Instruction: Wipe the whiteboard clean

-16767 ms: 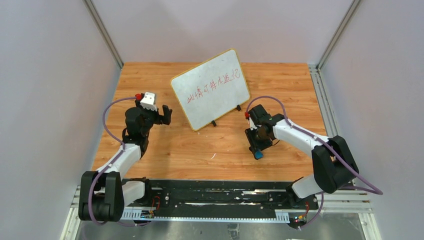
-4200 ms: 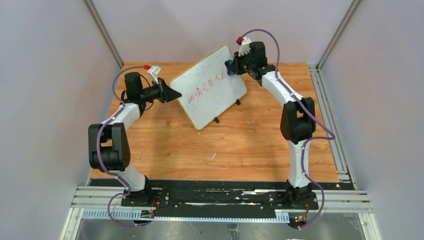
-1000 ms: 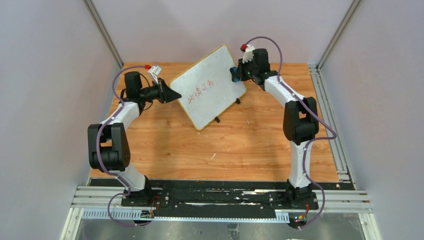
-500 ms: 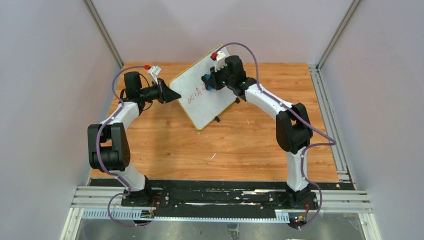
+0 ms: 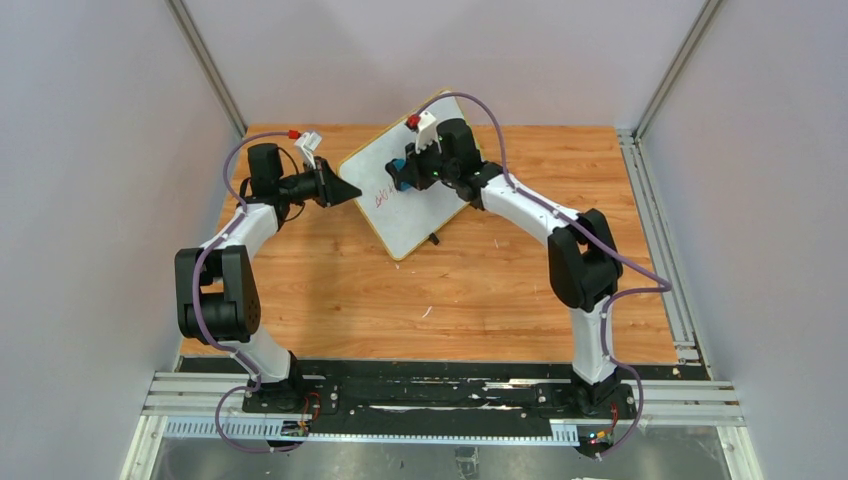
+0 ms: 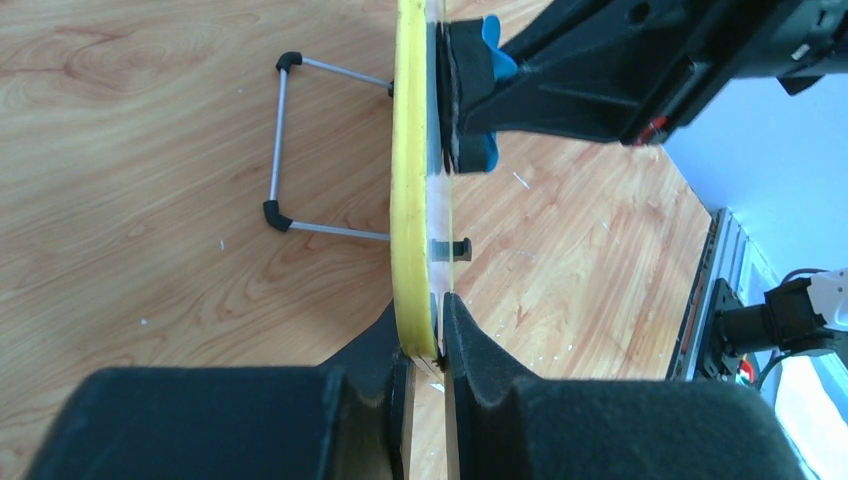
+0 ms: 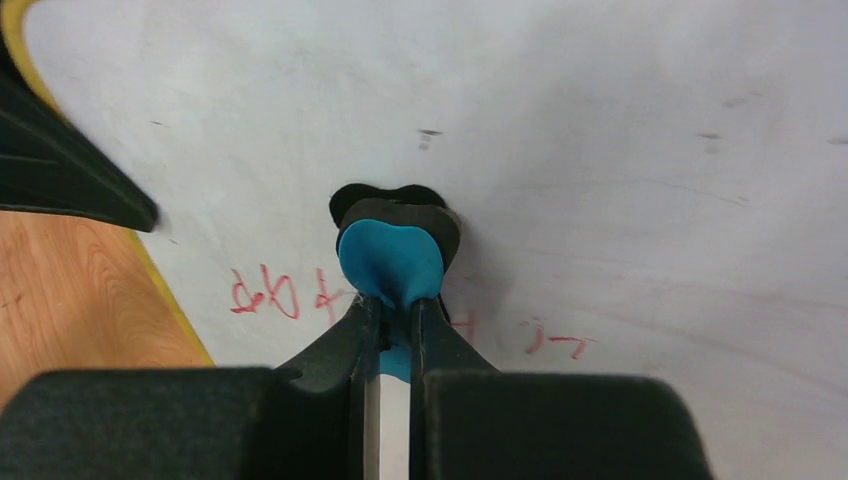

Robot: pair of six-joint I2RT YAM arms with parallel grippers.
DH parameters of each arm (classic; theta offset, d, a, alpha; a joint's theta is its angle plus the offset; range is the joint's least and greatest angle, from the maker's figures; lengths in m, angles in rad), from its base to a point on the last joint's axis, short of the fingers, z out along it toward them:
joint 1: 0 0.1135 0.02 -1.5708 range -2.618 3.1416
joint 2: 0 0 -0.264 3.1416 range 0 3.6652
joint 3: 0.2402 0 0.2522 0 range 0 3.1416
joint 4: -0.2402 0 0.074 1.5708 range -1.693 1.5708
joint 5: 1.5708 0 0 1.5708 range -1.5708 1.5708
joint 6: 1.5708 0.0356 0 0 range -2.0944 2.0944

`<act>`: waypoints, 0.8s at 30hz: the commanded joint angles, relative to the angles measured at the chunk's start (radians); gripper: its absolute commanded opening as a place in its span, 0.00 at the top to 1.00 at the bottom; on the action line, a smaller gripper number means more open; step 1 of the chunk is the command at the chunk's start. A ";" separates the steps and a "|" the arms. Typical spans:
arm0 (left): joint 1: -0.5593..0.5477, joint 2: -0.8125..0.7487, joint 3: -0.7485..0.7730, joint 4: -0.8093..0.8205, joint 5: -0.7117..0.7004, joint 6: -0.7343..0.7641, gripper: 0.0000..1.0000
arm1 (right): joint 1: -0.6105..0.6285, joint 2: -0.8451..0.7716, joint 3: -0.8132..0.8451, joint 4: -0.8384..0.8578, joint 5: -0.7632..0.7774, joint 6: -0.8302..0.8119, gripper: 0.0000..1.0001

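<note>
As the R gripper (image 7: 390, 312) pinches the blue eraser (image 7: 390, 262), jaws clamped tight on its back edge, the pad presses flat on the whiteboard (image 5: 418, 222) face. Red writing (image 7: 265, 293) sits just at 8 o'clock of the eraser in the R wrist view, w/ fainter red traces (image 7: 545, 335) at 4 o'clock. The L gripper (image 6: 428, 335) is clamped on the board's yellow frame (image 6: 408, 200), at the board's 9 o'clock edge in the top view, bracing it on its wire stand (image 6: 280, 150). The board stands tilted on the wood table (image 5: 480, 290), toward 12 o'clock of the tabletop.

Step in hand, by my read: mid-wipe. Most of the face looks clean; a few characters are left near the L-held edge. The next move prob needs the eraser to run toward 8 o'clock over those characters w/ firm pressure, then to 4 o'clock for the residue. The L grip must hold firm so the board doesn't pivot or tip.

Hard to see: in the top view the R arm covers mid-board, so any ink under it can't be checked. The eraser's contact face is hidden. The L wrist sees the board edge-on only. Whether the faint marks are ink or smear, can't tell.
</note>
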 commanded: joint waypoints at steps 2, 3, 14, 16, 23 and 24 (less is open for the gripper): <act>-0.011 0.000 0.005 -0.036 -0.032 0.108 1.00 | -0.138 0.032 -0.006 -0.046 0.046 -0.030 1.00; -0.011 0.001 0.005 -0.037 -0.032 0.108 1.00 | -0.156 0.029 -0.001 -0.050 0.051 -0.034 0.99; -0.011 0.008 0.005 -0.030 -0.033 0.103 1.00 | -0.184 -0.012 -0.056 -0.027 0.025 -0.017 1.00; -0.011 0.009 0.005 -0.029 -0.032 0.098 1.00 | -0.155 -0.013 -0.080 -0.011 0.035 -0.018 1.00; -0.011 0.000 0.007 -0.030 -0.035 0.095 1.00 | -0.047 0.004 -0.143 0.058 0.077 -0.025 0.99; -0.011 -0.001 0.007 -0.031 -0.037 0.095 1.00 | -0.034 0.010 -0.139 0.058 0.081 -0.029 1.00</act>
